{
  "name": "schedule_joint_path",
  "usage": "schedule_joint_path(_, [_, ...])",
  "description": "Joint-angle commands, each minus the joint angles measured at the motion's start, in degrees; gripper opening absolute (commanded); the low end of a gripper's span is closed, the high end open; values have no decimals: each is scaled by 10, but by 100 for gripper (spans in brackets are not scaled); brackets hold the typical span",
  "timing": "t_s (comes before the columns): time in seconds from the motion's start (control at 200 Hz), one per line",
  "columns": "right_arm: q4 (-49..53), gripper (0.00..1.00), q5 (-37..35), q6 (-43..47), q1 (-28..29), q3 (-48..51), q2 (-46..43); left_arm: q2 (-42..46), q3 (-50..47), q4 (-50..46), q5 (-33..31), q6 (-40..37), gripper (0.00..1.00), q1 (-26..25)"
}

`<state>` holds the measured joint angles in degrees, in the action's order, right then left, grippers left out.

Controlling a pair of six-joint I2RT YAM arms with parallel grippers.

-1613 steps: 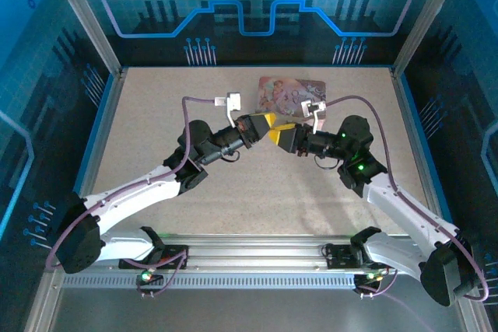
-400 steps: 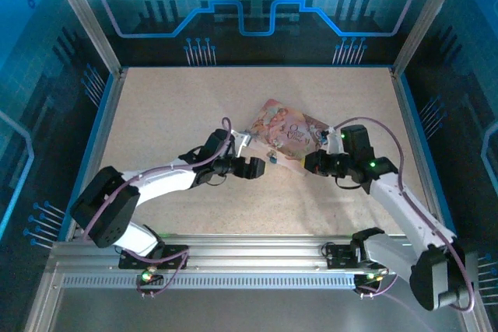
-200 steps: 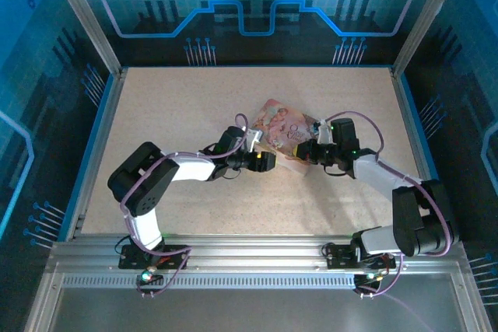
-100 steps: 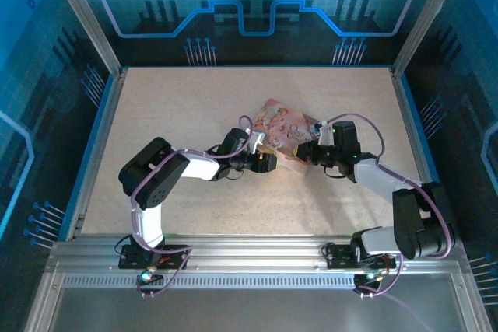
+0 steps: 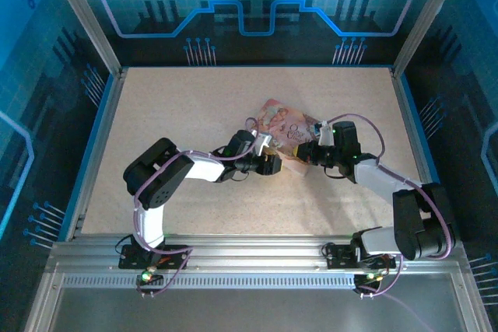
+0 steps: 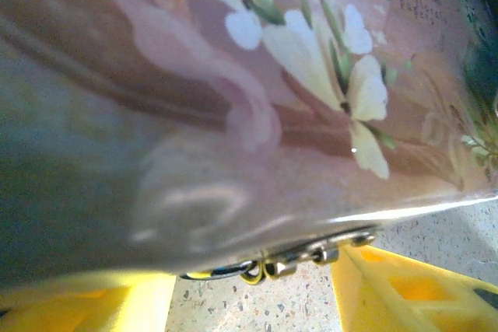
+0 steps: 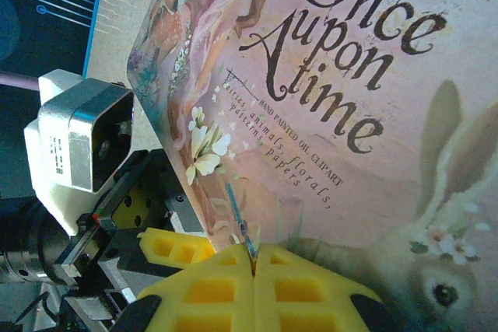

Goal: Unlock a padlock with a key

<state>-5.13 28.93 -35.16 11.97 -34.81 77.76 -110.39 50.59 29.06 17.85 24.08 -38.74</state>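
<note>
Both arms had reached in over the speckled bench [image 5: 179, 106] to the pink tin [image 5: 282, 126], which lay flat near the middle, turned at an angle. The right gripper [image 7: 254, 258] was at the tin's near-right edge with its yellow pads pressed together. It pinched the key [image 7: 236, 215], and the thin bluish blade stuck out past the fingertips, over the printed lid just below the words "Once upon a time".

The left gripper [image 5: 268, 162] was at the tin's near-left edge, facing the right one across the corner. Its two yellow fingers [image 6: 405, 293] stood apart, with the bench showing between them and nothing held. In that gap, at the lower edge of the tin, hung a small metal fitting [image 6: 272, 266], made of a brassy ring and some silvery links. It lay close to the right-hand finger. I could not tell from there whether the fitting was the padlock or only the tin's clasp.
</note>
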Motion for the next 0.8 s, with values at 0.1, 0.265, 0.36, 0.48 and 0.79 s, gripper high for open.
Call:
schedule_joint_path(0.1, [57, 0, -25, -4, 1, 24, 6, -3, 16, 15, -7, 7, 53, -8])
schedule_joint_path(0.265, [57, 0, -26, -4, 2, 24, 5, -3, 17, 22, -11, 14, 48, -8])
schedule_joint_path(0.36, [58, 0, -26, -4, 2, 24, 3, -4, 19, 20, -12, 16, 47, -8])
schedule_joint_path(0.48, [59, 0, -27, -4, 3, 24, 1, -5, 21, 20, -13, 19, 45, -10])
schedule_joint_path(0.79, [58, 0, -28, -7, 5, 24, 0, -9, 34, 5, -18, 19, 40, -15])
